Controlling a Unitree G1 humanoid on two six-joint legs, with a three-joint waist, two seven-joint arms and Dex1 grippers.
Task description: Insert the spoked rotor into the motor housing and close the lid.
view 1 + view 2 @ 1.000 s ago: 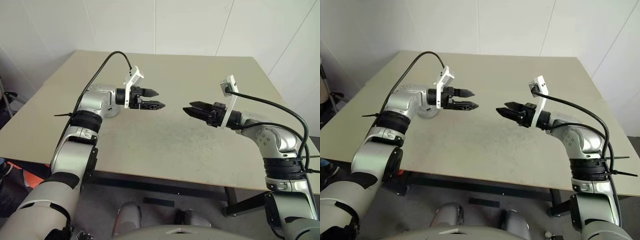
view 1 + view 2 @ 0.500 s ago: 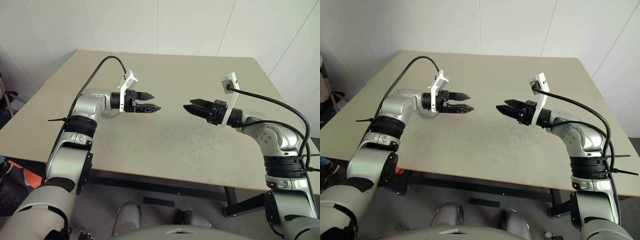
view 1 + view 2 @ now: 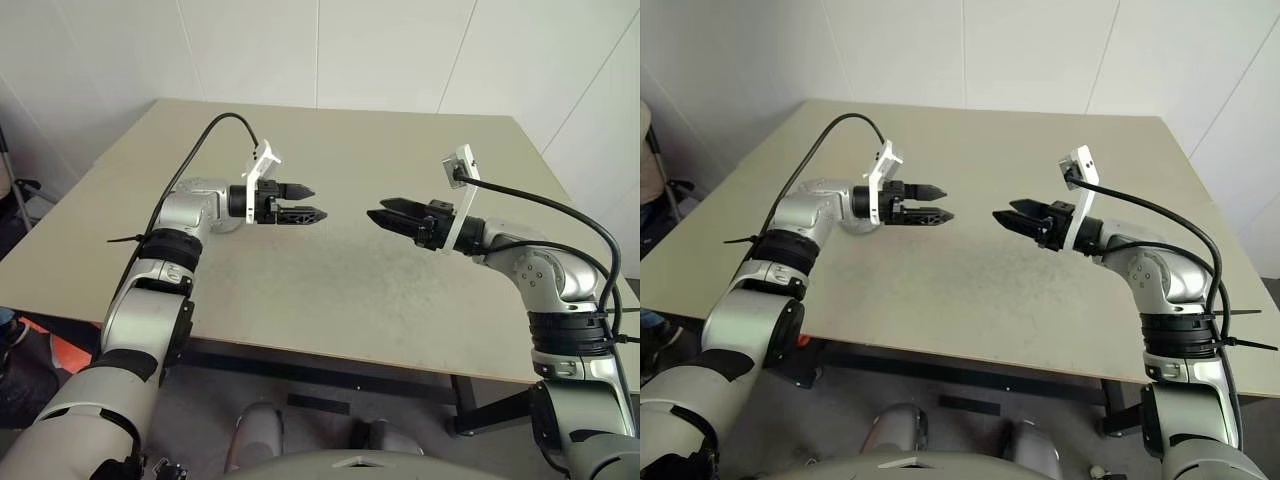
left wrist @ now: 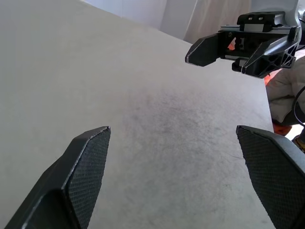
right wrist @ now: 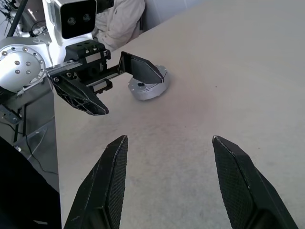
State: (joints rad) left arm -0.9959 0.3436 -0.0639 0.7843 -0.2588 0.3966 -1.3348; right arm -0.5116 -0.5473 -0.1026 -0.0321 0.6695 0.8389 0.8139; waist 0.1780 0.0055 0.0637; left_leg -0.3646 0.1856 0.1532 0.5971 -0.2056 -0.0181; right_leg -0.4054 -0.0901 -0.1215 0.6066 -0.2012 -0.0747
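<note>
My left gripper (image 3: 318, 201) hangs above the middle of the beige table (image 3: 400, 300), open wide with nothing between its fingers. Facing it from the right, a short gap away, my right gripper (image 3: 375, 212) is also open and empty. In the right wrist view a flat round grey disc, the motor housing, lies on the table just behind the left gripper (image 5: 131, 95). What is inside the housing I cannot tell. The spoked rotor is out of view. The left wrist view looks across bare tabletop at the right gripper (image 4: 214, 65).
White walls stand close behind the table's far edge. A person in a light jacket (image 5: 119, 19) is beyond the table's left side. Something orange (image 3: 60, 350) lies on the floor under the left front corner.
</note>
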